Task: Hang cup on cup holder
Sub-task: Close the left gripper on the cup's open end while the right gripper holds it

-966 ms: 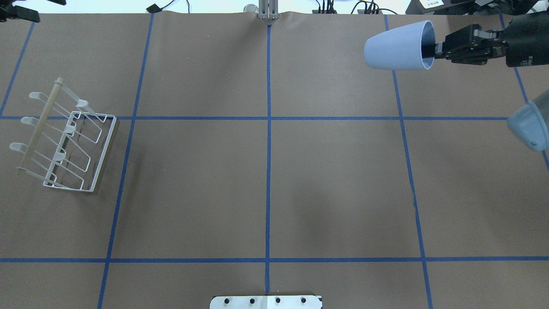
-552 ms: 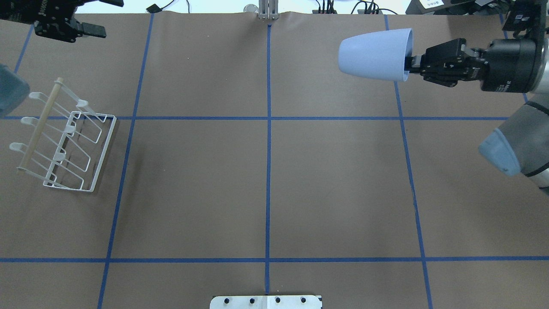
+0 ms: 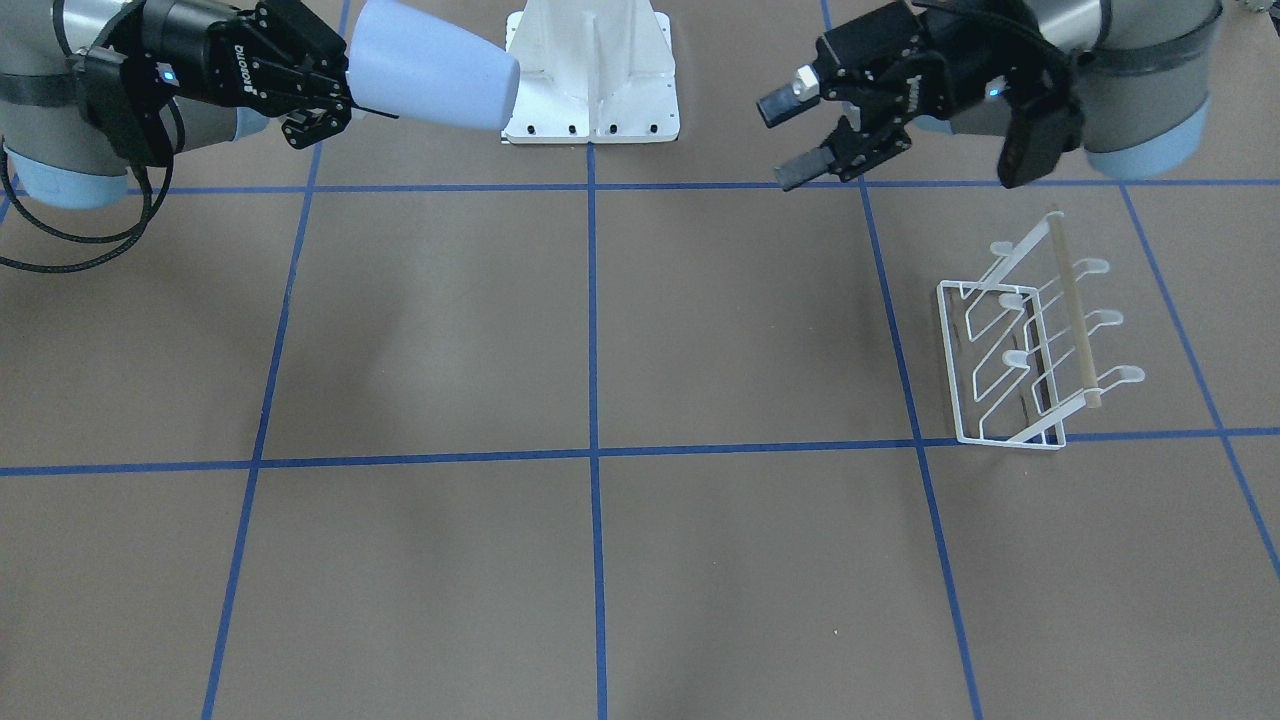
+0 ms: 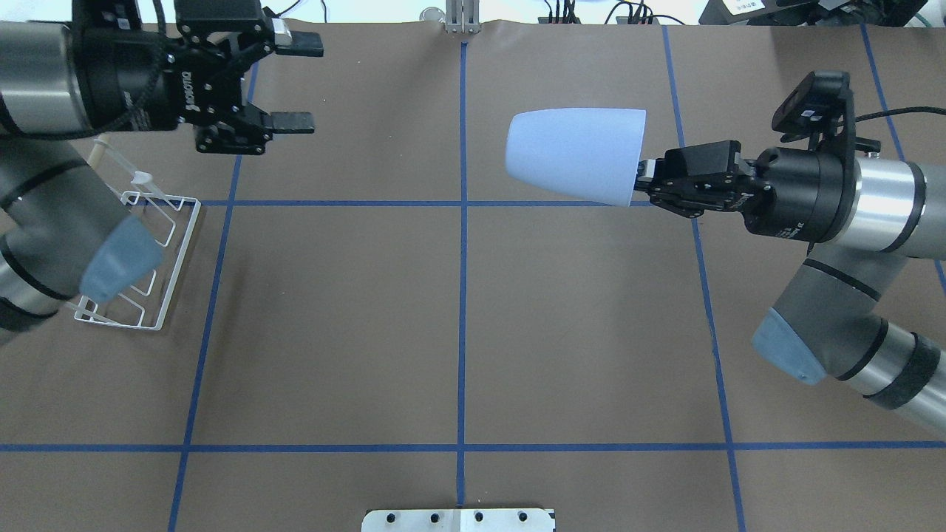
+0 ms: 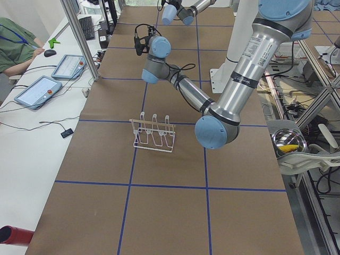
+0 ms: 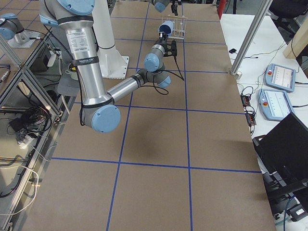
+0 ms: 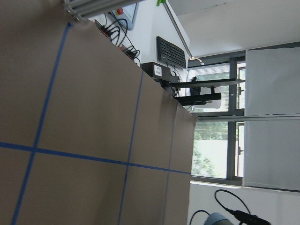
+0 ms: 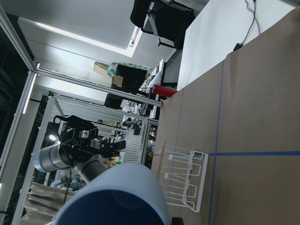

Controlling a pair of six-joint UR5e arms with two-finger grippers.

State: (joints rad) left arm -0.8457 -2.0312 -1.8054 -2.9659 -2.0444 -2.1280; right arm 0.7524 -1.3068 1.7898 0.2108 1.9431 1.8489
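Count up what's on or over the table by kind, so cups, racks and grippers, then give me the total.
cup: 1
cup holder: 1
grippers: 2, the left gripper and the right gripper
total: 4

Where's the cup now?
Overhead view: the cup is held sideways above the table by the right gripper, just right of the centre blue line, far from the cup holder at left.

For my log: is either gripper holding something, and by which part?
The right gripper holds the cup by the rim of its open end. The left gripper is open, empty.
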